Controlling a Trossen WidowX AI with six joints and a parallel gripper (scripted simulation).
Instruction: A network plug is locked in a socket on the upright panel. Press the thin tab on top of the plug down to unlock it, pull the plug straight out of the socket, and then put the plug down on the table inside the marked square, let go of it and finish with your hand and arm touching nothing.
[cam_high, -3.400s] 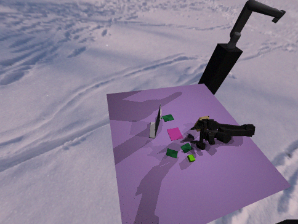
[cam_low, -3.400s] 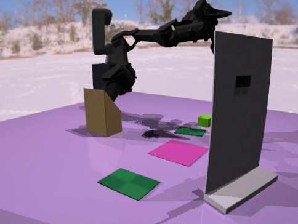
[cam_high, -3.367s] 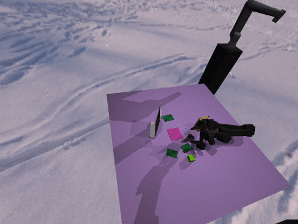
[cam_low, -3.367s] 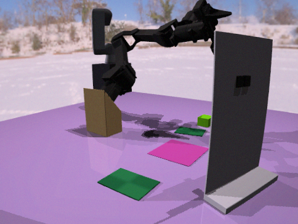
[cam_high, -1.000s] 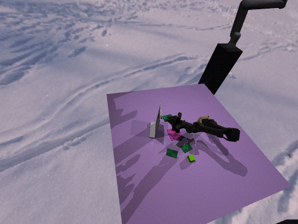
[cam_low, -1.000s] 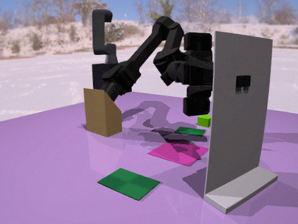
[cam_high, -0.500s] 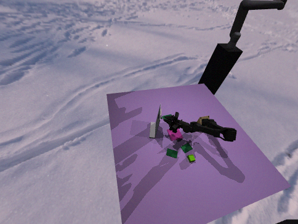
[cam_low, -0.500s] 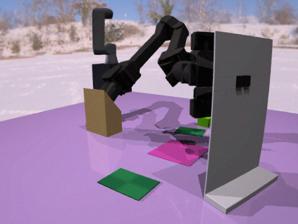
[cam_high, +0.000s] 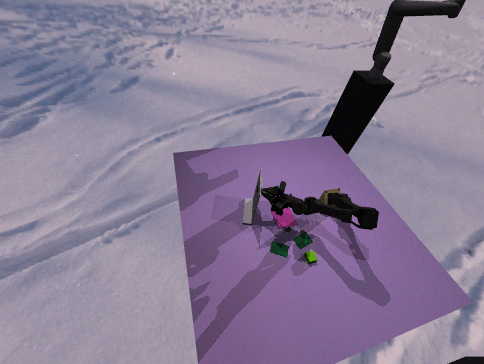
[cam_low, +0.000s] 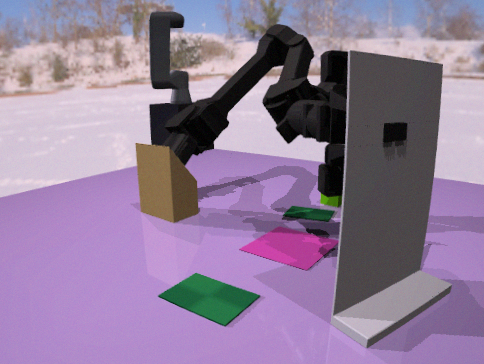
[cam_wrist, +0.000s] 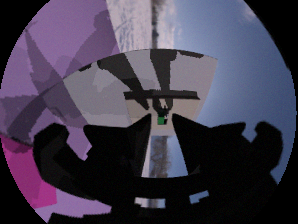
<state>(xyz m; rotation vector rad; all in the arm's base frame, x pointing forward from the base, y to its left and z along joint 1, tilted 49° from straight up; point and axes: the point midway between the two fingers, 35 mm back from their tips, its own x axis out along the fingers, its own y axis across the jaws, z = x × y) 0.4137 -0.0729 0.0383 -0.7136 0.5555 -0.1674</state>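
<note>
Tab-press stage, apparently: hovered at the upright panel with gripper partly open, empty, and needed careful alignment above the plug.

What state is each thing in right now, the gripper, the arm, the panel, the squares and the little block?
Gripper: partly open, at the panel's socket side.
Arm: raised, bent, reaching toward the panel.
Panel: upright on its foot.
Pink square: flat on the table.
Green square nearest the exterior camera: flat on the table.
Lime block: resting on the table.
</note>
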